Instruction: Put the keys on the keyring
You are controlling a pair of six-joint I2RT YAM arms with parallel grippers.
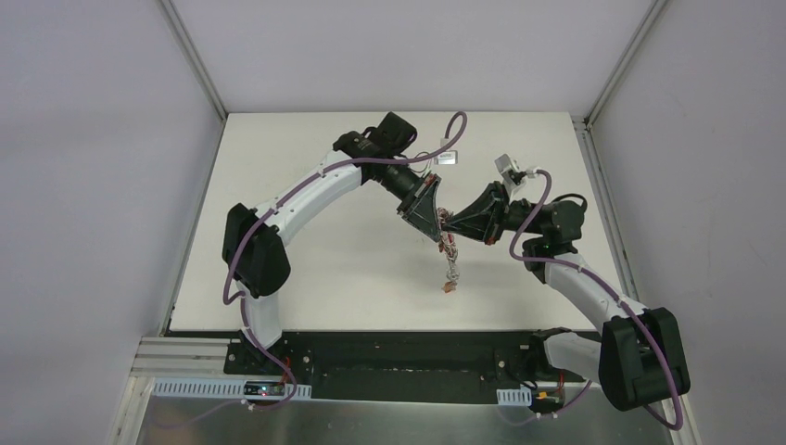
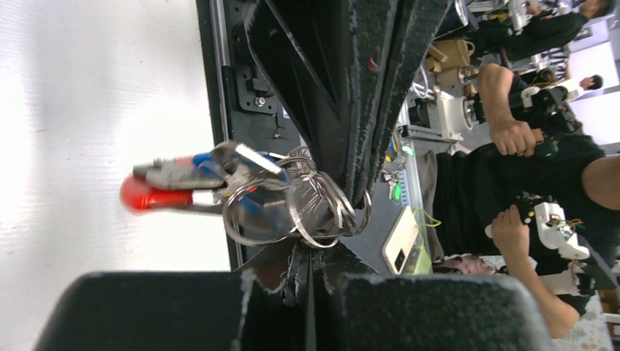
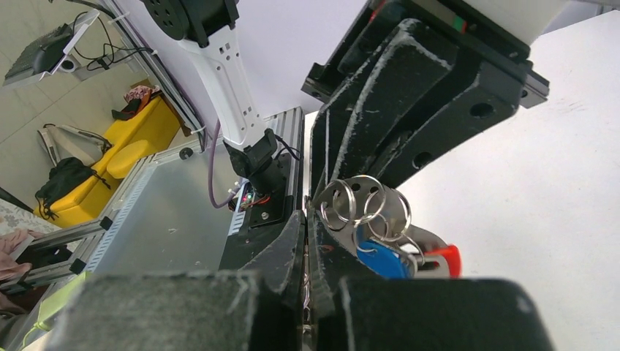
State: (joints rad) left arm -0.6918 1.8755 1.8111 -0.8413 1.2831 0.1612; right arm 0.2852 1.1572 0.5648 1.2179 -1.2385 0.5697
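The keyring [image 1: 451,269] is a bunch of grey metal rings with coloured tags. It dangles above the white table [image 1: 306,250] from the spot where both grippers meet. My left gripper [image 1: 436,232] is shut, and the rings [image 2: 292,208] sit right at its tips [image 2: 311,252]. A red end [image 2: 142,196] and blue tags hang furthest out. My right gripper [image 1: 449,221] comes in from the right, also shut [image 3: 307,219], with the rings [image 3: 365,208], a blue tag [image 3: 382,259] and the red end [image 3: 446,257] just beside its fingers. I cannot pick out the keys from the tags.
A small grey square camera is mounted on my left arm by the gripper. The black base rail [image 1: 399,357] runs along the near edge. Metal frame posts [image 1: 593,158] border the table on both sides.
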